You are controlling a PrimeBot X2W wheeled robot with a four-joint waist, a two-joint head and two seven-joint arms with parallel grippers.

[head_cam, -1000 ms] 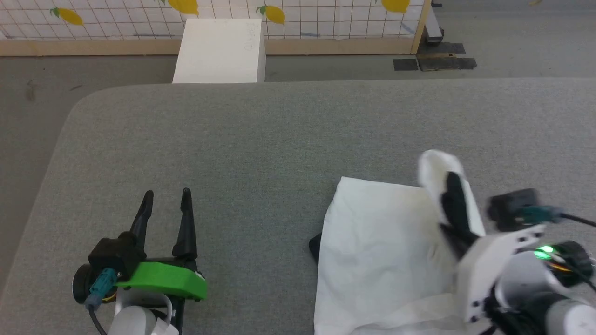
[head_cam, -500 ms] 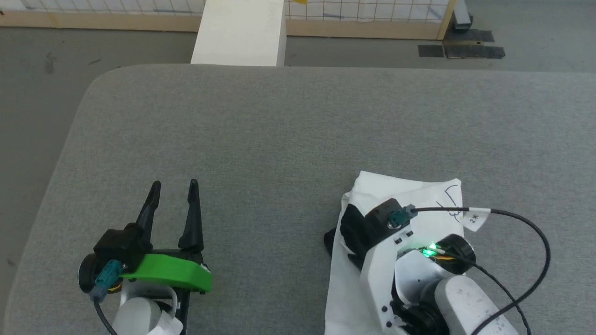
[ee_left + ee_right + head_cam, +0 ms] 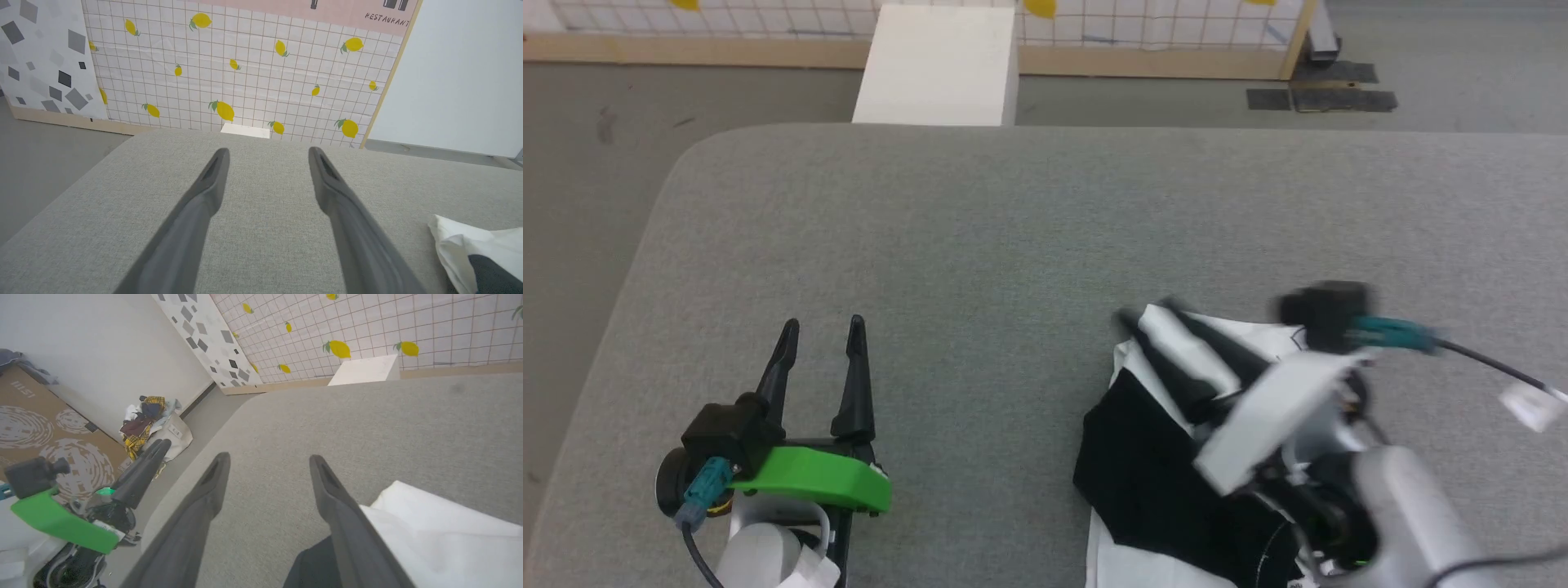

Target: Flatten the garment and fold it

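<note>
Hovering: my right gripper (image 3: pixel 269 458) hangs well above the table (image 3: pixel 1013 229), fingers spread and nothing between them.
Garment: the shirt (image 3: pixel 1143 457) is a flat, folded bundle just under and behind that gripper, a black part thrown over the white.
Contact: my right-hand finger runs above the white edge; it does not press on the cloth.
Direction from right gripper: the cloth lies to the fingers' right and back toward the wrist, with bare table ahead of the tips.
Left gripper: my left gripper (image 3: pixel 821 325) is open and empty, fingers pointing away from me.
Direction from left gripper: the shirt lies off to its right, well apart, with only a white corner at the edge of its wrist view.
Nearer arm: the right, clearly.
Long axis: as far as I can see, the bundle runs from my right fingertips back toward my body; its near end is cut off from view.
Stage: folding, I judge, already under way.
Next move: probably moving the right gripper away to the right side of the cloth, leaving it folded.
Risk: catching two layers at once.
</note>
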